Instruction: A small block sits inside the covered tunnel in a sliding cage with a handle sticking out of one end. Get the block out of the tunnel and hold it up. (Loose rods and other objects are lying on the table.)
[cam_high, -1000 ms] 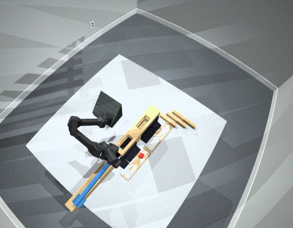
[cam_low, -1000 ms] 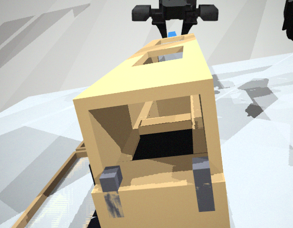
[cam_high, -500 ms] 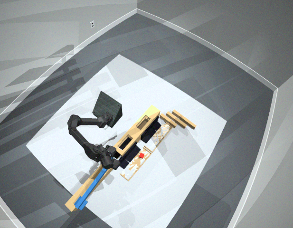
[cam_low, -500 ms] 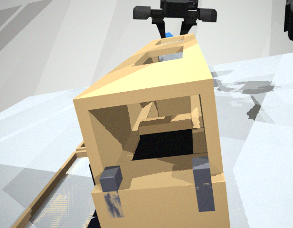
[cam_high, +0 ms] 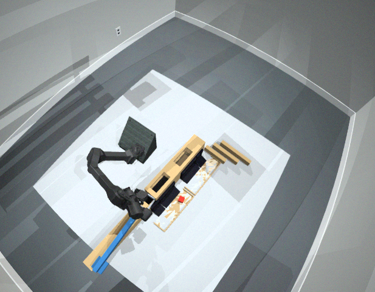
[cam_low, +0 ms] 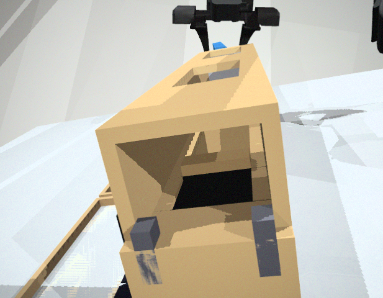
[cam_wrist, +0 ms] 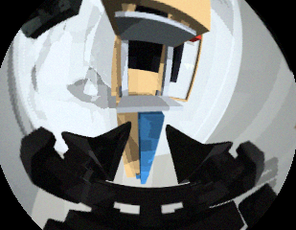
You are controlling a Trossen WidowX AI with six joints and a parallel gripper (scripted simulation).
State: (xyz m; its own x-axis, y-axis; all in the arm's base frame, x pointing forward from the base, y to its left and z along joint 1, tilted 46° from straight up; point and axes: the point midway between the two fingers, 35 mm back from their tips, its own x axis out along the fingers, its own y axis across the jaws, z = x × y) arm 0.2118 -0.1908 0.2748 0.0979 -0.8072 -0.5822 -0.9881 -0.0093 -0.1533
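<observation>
Gripper, top view: black parallel-jaw gripper (cam_high: 143, 205) (cam_low: 223, 47) (cam_wrist: 148, 126) above the long blue handle (cam_high: 116, 240) (cam_low: 218, 45) (cam_wrist: 149, 139), near the tunnel's end
Block, top view: small red cube (cam_high: 181, 199) (cam_wrist: 196, 37) outside the tan wooden tunnel (cam_high: 173, 170) (cam_low: 185, 99) (cam_wrist: 193, 11), at the shallow tan-rimmed tray (cam_high: 158, 227) (cam_low: 69, 235) (cam_wrist: 195, 67) beside it
Rods, top view: three tan bars (cam_high: 236, 152) lying side by side near the tunnel's far end
Fingers, exterior view: apart, beyond the tunnel; blue handle partly visible between them
Handle, wrist view: visible through the finger gap, unclamped
Block, wrist view: partly hidden behind the tunnel's edge
</observation>
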